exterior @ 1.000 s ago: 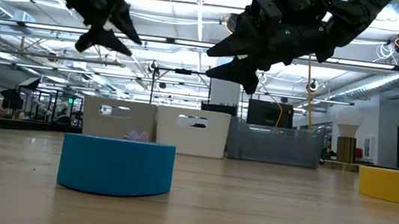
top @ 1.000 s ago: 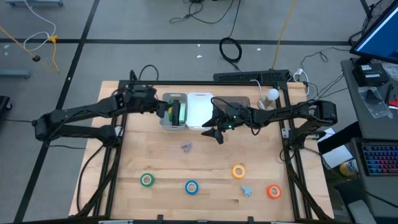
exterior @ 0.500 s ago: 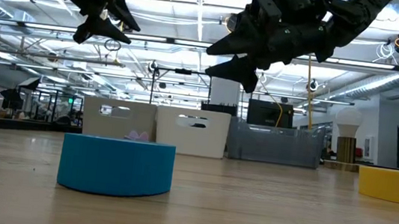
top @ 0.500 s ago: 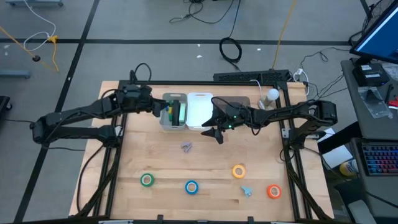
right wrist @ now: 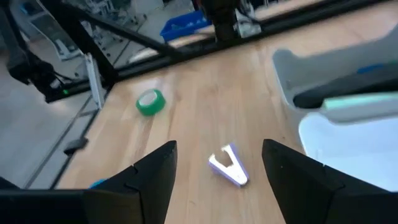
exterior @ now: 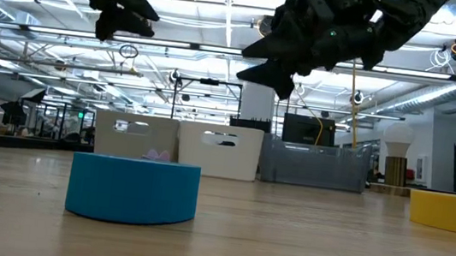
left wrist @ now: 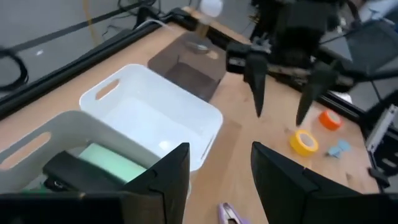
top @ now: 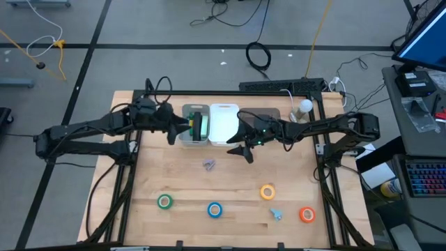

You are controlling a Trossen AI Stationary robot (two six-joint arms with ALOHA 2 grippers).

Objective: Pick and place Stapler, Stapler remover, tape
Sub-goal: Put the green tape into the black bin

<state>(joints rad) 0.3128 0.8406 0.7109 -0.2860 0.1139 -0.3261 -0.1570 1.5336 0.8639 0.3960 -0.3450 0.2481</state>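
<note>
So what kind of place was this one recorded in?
Most likely a large open robotics lab or workshop: a wooden table on a grey tiled floor, loose black cables, and exposed ceiling trusses with strip lights.

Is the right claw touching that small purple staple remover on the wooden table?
Apart. The low view shows the right gripper hanging high above the table; the right wrist view shows the purple staple remover lying untouched beyond its open fingers.

left gripper | drawn back from over grey bin to its left edge | fingers open
</note>
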